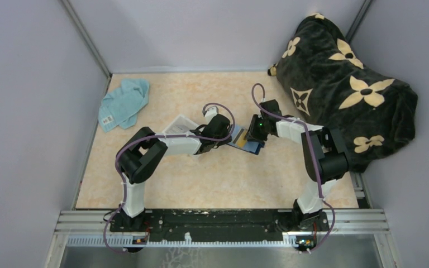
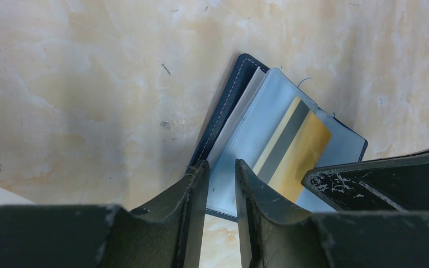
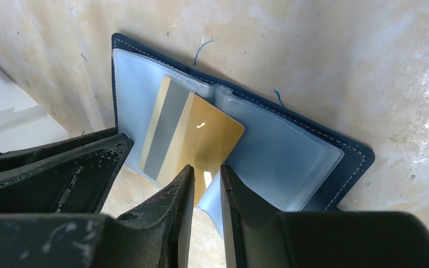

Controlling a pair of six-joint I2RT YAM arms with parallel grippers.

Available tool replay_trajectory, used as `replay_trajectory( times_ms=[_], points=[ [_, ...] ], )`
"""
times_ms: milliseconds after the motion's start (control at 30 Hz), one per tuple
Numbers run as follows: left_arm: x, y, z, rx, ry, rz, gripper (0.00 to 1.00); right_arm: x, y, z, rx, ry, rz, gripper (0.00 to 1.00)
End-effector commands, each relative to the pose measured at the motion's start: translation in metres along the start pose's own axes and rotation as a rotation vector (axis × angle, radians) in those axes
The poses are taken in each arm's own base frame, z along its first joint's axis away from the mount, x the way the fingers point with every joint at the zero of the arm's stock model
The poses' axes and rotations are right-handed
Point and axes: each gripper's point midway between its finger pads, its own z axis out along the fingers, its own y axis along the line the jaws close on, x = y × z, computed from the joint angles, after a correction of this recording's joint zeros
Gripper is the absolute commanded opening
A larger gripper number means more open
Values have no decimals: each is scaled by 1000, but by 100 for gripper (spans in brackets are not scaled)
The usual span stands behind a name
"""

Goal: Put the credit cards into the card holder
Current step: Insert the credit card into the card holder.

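On the big tan table (image 1: 212, 178), a dark flowery blanket (image 1: 341, 84) sits well off to the right of the card holder (image 3: 290, 151), a blue cloth (image 1: 124, 101) lies far to its left, and a clear tray (image 1: 180, 125) is near its left side. The card holder lies open and flat between the two grippers, with one gold credit card (image 3: 192, 139) lying on its clear pocket. The left gripper (image 2: 220, 167) is at its left edge and the right gripper (image 3: 206, 170) has the card's corner in its gap; both have their jaws a little apart, and I cannot tell if they squeeze anything.

navy card holder (image 3: 279, 139), gold card (image 3: 201, 139) with grey stripe, teal cloth (image 1: 124, 103), black cream-flowered blanket (image 1: 341, 84)
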Motion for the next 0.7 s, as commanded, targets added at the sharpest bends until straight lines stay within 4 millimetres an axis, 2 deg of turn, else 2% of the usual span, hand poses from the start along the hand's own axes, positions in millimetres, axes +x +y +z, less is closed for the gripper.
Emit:
replay_trajectory(
  times_ms=[0,667],
  points=[
    [116,198,-23,-552,395,267,35,-12,18,2,-39,-33,-14,25],
    [120,201,-23,-548,404,267,35,-29,33,7,-60,-66,-26,24]
  ],
)
